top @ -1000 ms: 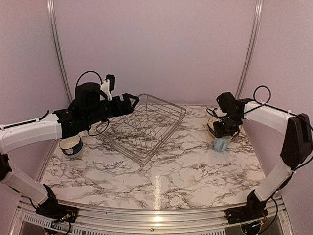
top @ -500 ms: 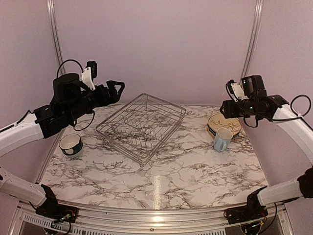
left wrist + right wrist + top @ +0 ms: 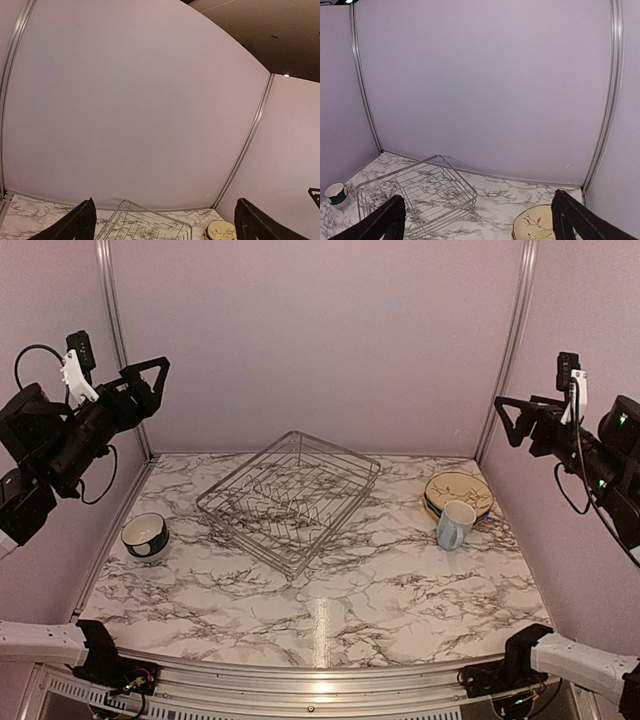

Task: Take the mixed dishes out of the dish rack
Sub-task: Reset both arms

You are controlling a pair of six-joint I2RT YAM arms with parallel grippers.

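Observation:
The silver wire dish rack stands tilted on the marble table, with no dishes between its tines. A dark teal and white bowl sits to its left. At the right, a pale blue mug stands upright against a stack of plates topped by the cream leaf-motif plate. My left gripper is open, high at the left wall. My right gripper is open, high at the right wall. Both wrist views look about level at the back wall, with the rack low in view between empty fingers.
Pale pink walls with metal corner rails close in the table on three sides. The aluminium front rail carries both arm bases. The bowl also shows far left in the right wrist view.
Both arms have lifted and swung back to the side walls. The right gripper opened and left the mug standing beside the plates. The left gripper drew away from the rack.

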